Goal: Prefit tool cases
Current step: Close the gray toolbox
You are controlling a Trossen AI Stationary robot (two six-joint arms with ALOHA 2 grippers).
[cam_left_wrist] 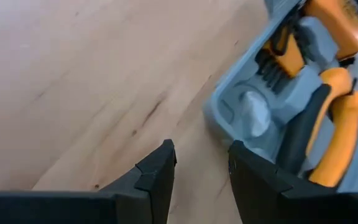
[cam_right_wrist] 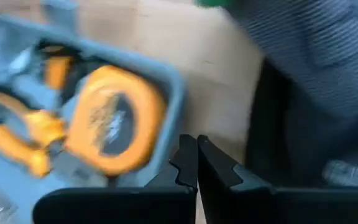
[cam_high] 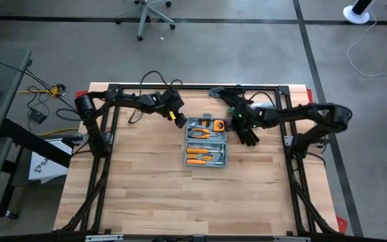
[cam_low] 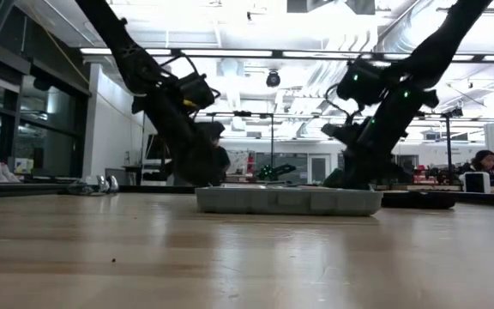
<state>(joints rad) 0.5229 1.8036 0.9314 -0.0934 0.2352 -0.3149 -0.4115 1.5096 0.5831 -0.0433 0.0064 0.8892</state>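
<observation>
The grey-blue tool case [cam_high: 205, 141] lies open and flat on the wooden table, its tray holding orange-handled tools and an orange tape measure [cam_right_wrist: 114, 118]. My left gripper [cam_high: 179, 121] is low at the case's far left corner [cam_left_wrist: 225, 112]. It is open, with only bare wood between its fingers [cam_left_wrist: 157, 174]. My right gripper [cam_high: 236, 124] is shut and slants down at the far right corner, between the case's rim [cam_right_wrist: 174, 81] and a black work glove [cam_right_wrist: 316, 93]. My left gripper stands close beside the case's far left corner [cam_left_wrist: 219, 124], one finger [cam_left_wrist: 253, 180] right next to its wall; I cannot tell whether it touches. My right gripper's shut fingertips [cam_right_wrist: 188, 155] are just outside the case's far right wall [cam_right_wrist: 178, 118]; touching or not, I cannot tell.
The black glove [cam_high: 248, 132] lies on the table a little to the right of the case, under my right arm. A black frame bar runs along the table's far edge. Bare wood [cam_high: 193, 202] stretches from the case to the near edge.
</observation>
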